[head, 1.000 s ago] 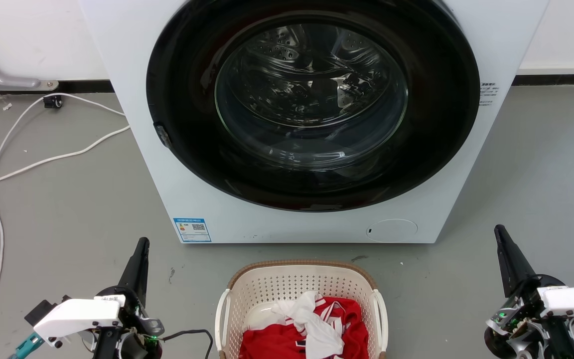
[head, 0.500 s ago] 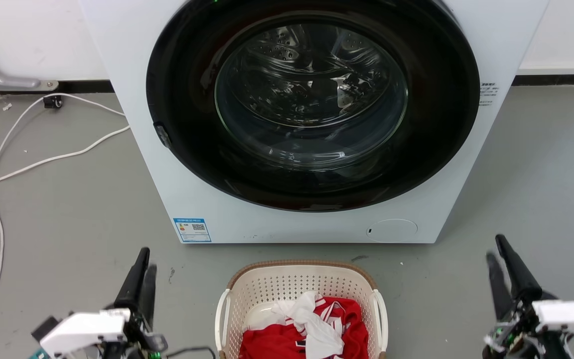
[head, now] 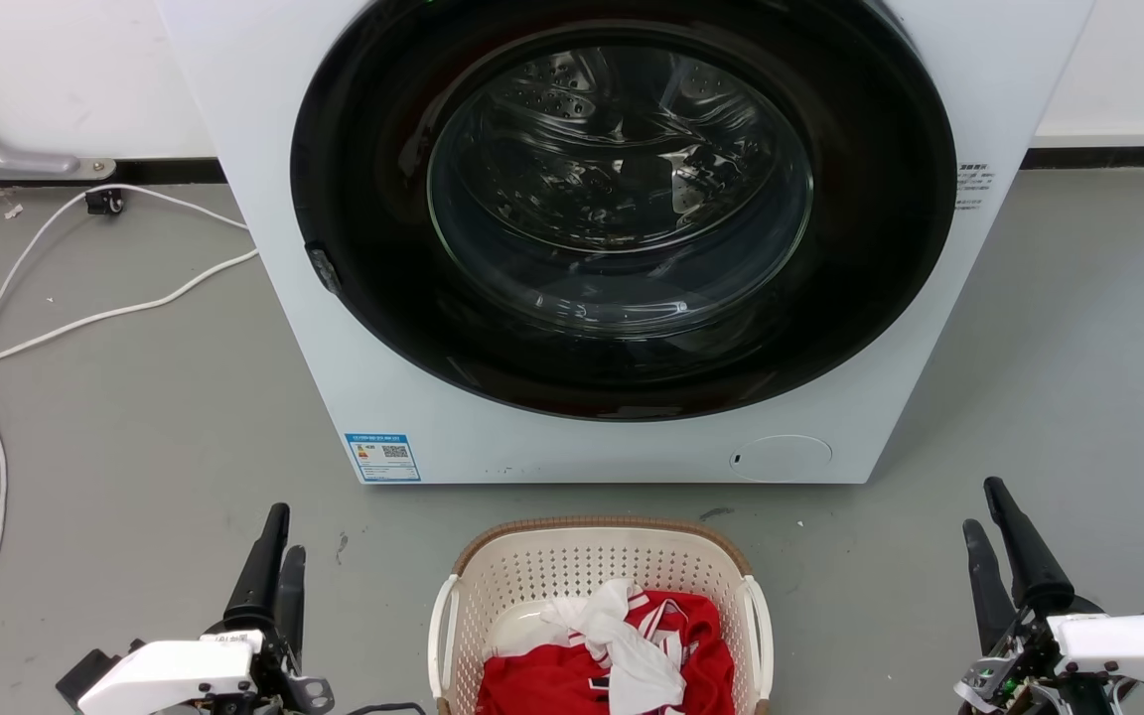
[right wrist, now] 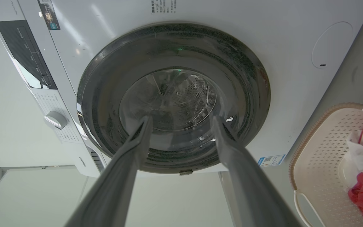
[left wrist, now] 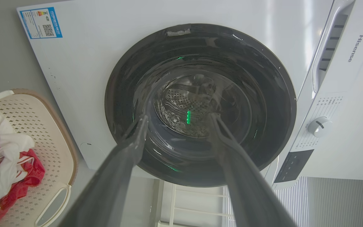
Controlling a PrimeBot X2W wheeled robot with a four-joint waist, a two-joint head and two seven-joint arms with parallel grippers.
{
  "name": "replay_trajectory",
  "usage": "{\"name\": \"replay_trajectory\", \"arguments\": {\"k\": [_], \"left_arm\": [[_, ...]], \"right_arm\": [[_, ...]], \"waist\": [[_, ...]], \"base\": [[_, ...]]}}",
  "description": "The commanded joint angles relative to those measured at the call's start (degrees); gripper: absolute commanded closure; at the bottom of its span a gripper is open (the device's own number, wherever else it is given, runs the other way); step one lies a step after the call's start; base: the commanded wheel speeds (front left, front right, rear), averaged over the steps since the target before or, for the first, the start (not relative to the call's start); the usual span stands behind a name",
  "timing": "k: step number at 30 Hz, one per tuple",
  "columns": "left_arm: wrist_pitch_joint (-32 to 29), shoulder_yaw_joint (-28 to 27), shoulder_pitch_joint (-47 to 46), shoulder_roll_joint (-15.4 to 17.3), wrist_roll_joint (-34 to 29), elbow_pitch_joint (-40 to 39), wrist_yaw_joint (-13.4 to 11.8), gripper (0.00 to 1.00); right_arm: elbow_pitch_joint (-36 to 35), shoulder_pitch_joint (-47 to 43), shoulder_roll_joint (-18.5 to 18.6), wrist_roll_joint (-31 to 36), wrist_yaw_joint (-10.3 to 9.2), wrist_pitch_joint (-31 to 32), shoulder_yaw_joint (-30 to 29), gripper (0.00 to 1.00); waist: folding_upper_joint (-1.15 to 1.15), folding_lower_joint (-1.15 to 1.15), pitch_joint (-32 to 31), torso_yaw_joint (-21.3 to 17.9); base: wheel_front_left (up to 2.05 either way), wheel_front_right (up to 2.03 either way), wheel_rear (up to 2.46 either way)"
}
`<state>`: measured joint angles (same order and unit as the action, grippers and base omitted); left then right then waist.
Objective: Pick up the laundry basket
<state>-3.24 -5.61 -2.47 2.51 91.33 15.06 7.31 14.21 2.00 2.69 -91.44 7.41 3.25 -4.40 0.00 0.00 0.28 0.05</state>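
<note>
Washing machine (head: 274, 298), white, round dark glass door (head: 622, 199) closed, stands on grey floor (head: 135, 417) against the back wall. Laundry basket (head: 572, 571) sits on the floor just in front of the machine, centred below the door, upright. Inside it: red garment (head: 552, 685) with white garment (head: 622, 645) lying on top. Left tool (head: 286, 531) and right tool (head: 983, 506) flank the basket, well apart from it, fingers apart, holding nothing. White cable (head: 85, 320) trails along the floor's left side.
</note>
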Motion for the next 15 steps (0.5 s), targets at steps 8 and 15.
{"name": "replay_trajectory", "arguments": {"k": [8, 15], "left_arm": [[2.5, -2.9, -0.5, 0.2, -4.5, -0.4, 0.1, 0.0], [4.2, -6.1, -1.3, 0.2, -9.9, -0.8, 0.1, 0.0]], "right_arm": [[-2.2, 0.2, 0.2, 4.0, 0.08, -2.5, 0.1, 0.0], [-2.6, 1.0, 0.2, 13.4, 0.08, -4.2, -0.4, 0.0]], "waist": [[0.0, 0.0, 0.1, 0.1], [0.0, 0.0, 0.3, 0.2]], "base": [[0.0, 0.0, 0.0], [0.0, 0.0, 0.0]]}}
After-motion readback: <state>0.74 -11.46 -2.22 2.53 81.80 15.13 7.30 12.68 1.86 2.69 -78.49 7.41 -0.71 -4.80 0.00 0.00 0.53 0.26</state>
